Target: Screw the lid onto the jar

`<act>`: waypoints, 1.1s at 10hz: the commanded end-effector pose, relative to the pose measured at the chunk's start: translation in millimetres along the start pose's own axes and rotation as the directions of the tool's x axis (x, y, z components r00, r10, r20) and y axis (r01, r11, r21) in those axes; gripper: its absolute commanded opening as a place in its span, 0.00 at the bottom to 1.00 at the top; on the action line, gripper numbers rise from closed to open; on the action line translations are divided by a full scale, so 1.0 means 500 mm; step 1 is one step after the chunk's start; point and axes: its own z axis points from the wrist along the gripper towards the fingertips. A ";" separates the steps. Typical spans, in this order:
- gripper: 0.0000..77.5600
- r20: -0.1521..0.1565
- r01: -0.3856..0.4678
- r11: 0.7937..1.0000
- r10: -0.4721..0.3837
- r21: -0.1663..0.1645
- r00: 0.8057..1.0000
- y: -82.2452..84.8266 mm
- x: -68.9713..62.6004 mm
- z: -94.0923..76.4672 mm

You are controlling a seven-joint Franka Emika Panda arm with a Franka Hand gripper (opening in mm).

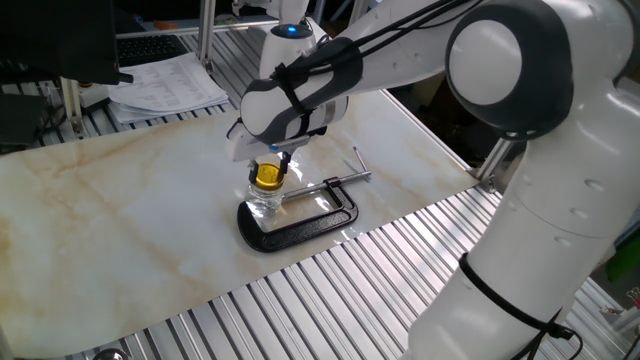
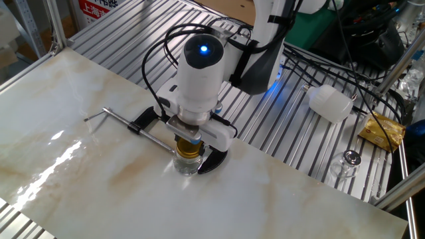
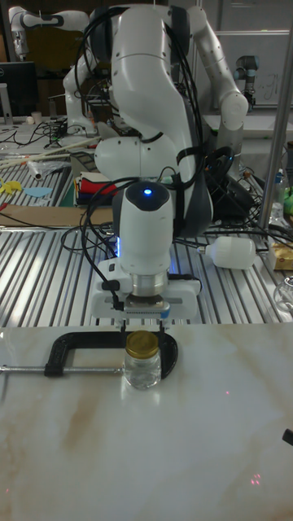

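The lid [image 3: 146,343] already sits on the jar [image 3: 144,370] directly beneath the tool [image 3: 145,331], whose fingers hold the lid; tightening likely remains.

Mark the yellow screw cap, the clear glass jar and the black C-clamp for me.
yellow screw cap [image 3: 144,343]: tall fixed view, side wall of the cap.
clear glass jar [image 3: 144,371]: tall fixed view, glass body below the cap.
black C-clamp [image 1: 300,228]: one fixed view, long bar of its frame.
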 end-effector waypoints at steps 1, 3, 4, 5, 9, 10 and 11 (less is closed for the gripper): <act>0.01 0.000 0.001 1.000 -0.001 0.000 1.000 -0.002 -0.008 0.002; 0.01 0.000 0.003 1.000 -0.003 -0.001 1.000 -0.003 -0.011 0.004; 0.01 0.000 0.004 1.000 -0.004 -0.001 1.000 -0.004 -0.012 0.005; 0.01 -0.003 0.005 1.000 -0.005 -0.001 1.000 -0.005 -0.014 0.008; 0.01 0.000 -0.001 1.000 0.001 -0.001 1.000 0.002 -0.007 0.018; 0.01 0.000 -0.001 1.000 0.001 -0.001 1.000 0.003 -0.006 0.018; 0.01 0.001 -0.004 1.000 0.004 0.000 1.000 0.005 -0.004 0.017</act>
